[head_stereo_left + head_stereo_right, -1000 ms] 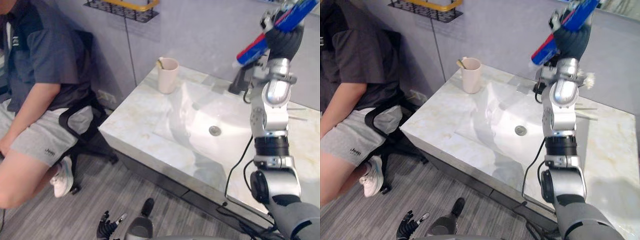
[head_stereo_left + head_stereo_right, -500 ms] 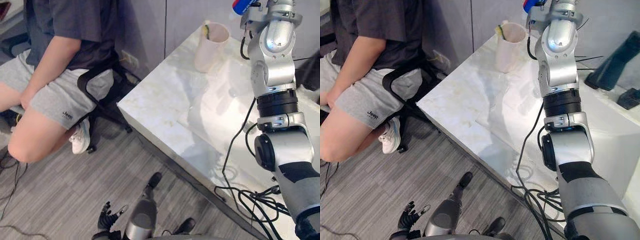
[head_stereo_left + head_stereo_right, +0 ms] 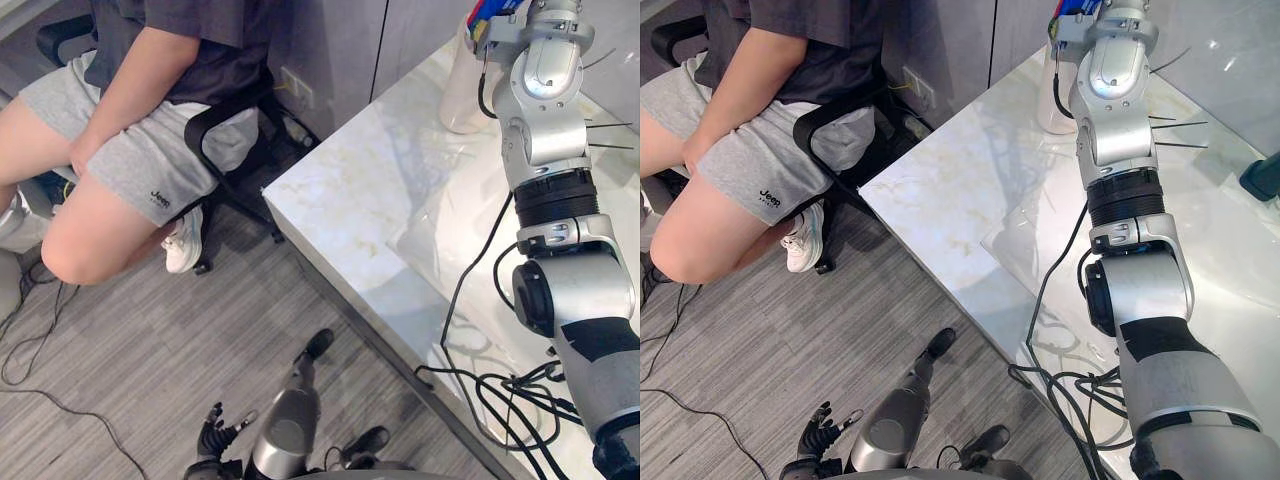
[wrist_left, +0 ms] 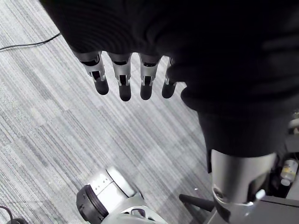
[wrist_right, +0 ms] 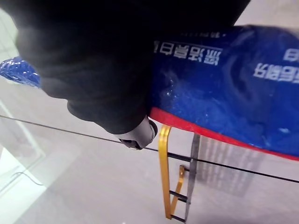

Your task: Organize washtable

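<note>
A blue and red tube lies in my right hand, whose fingers are curled round it. In the eye views the raised right arm reaches past the picture's top edge, where an end of the tube shows just above a pale cup. The cup stands at the back of the marble washtable, partly behind the arm. My left hand hangs low over the floor with straight fingers and holds nothing.
A person sits on a black chair close to the washtable's left corner. A wire wall rack with a yellow bar shows beyond the tube. A dark teal object stands at the table's far right. Grey floor lies below.
The camera has swung left and down, so the table and cup now sit at the upper right. My right hand still holds the tube, now close over the cup. The left hand is unchanged.
</note>
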